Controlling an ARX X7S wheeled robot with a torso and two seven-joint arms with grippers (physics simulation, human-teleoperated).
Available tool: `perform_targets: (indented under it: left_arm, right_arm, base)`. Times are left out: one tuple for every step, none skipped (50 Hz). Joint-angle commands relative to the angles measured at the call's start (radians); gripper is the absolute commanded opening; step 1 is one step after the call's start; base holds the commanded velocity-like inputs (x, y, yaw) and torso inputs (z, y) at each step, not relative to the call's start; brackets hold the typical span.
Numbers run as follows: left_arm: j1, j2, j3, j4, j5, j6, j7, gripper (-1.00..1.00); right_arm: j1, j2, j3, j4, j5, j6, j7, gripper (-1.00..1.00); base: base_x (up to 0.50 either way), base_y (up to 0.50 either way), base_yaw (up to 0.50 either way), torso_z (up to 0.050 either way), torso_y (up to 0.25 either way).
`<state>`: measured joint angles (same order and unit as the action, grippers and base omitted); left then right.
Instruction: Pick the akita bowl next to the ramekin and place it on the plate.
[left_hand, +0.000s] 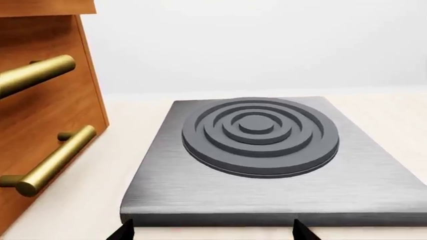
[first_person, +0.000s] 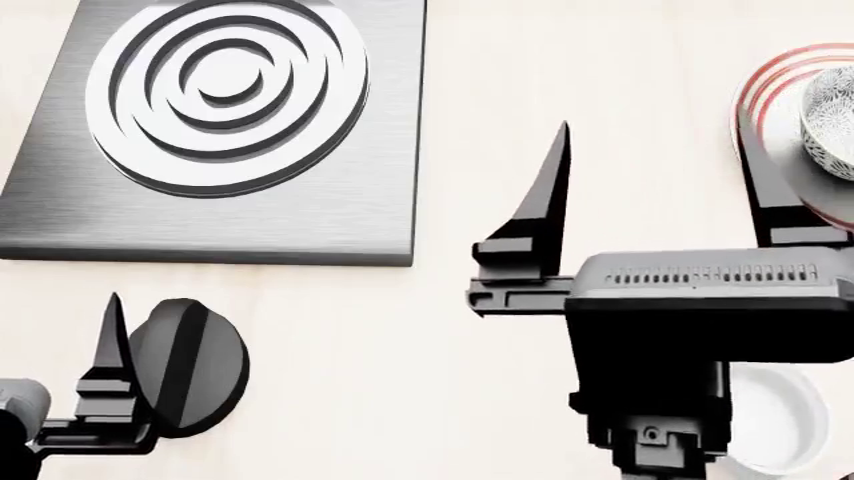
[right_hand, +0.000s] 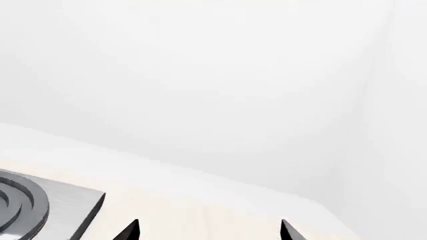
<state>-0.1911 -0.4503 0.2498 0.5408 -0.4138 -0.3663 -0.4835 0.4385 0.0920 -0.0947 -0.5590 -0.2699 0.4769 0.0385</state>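
- Our right jaws (first_person: 661, 200) stand spread wide and empty: one finger (first_person: 545, 190) points up mid-view, the other lies against the plate (first_person: 761, 95) at the head view's right edge.
- The bowl (first_person: 830, 122) already sits on that plate, just beside the far finger and apart from it, so we judge the placing done; only the retreat remains.
- The ramekin (first_person: 787, 415) rests on the worktop (first_person: 400, 360) behind the right wrist.
- Our left jaws (left_hand: 212, 231) hang released and empty near the burner plate (left_hand: 260, 135), beside the wooden drawers (left_hand: 47, 115).
- The right arm is raised, its camera aimed at the wall.
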Motion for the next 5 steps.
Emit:
perform_targets:
  left_arm:
    - [-0.004, 0.020, -0.024, 0.000, 0.009, -0.017, 0.024, 1.00]
    - [-0.004, 0.020, -0.023, 0.000, 0.009, -0.017, 0.024, 1.00]
    - [-0.004, 0.020, -0.023, -0.001, 0.009, -0.017, 0.024, 1.00]
    - [-0.003, 0.020, -0.023, 0.000, 0.009, -0.016, 0.024, 1.00]
    - [-0.003, 0.020, -0.023, 0.001, 0.008, -0.017, 0.024, 1.00]
  right_arm:
    - [0.001, 0.000, -0.050, -0.104, -0.047, 0.041, -0.030, 1.00]
    - [0.002, -0.001, -0.050, -0.109, -0.045, 0.045, -0.030, 1.00]
    - [0.003, 0.000, -0.053, -0.114, -0.045, 0.048, -0.031, 1.00]
    - [0.004, 0.004, -0.060, -0.119, -0.050, 0.049, -0.031, 1.00]
    - [0.006, 0.003, -0.064, -0.126, -0.051, 0.054, -0.031, 1.00]
  base:
    - [0.00, 0.00, 0.00, 0.000, 0.000]
    - [0.00, 0.00, 0.00, 0.000, 0.000]
    - [0.00, 0.00, 0.00, 0.000, 0.000]
    - [0.00, 0.00, 0.00, 0.000, 0.000]
    - [0.00, 0.00, 0.00, 0.000, 0.000]
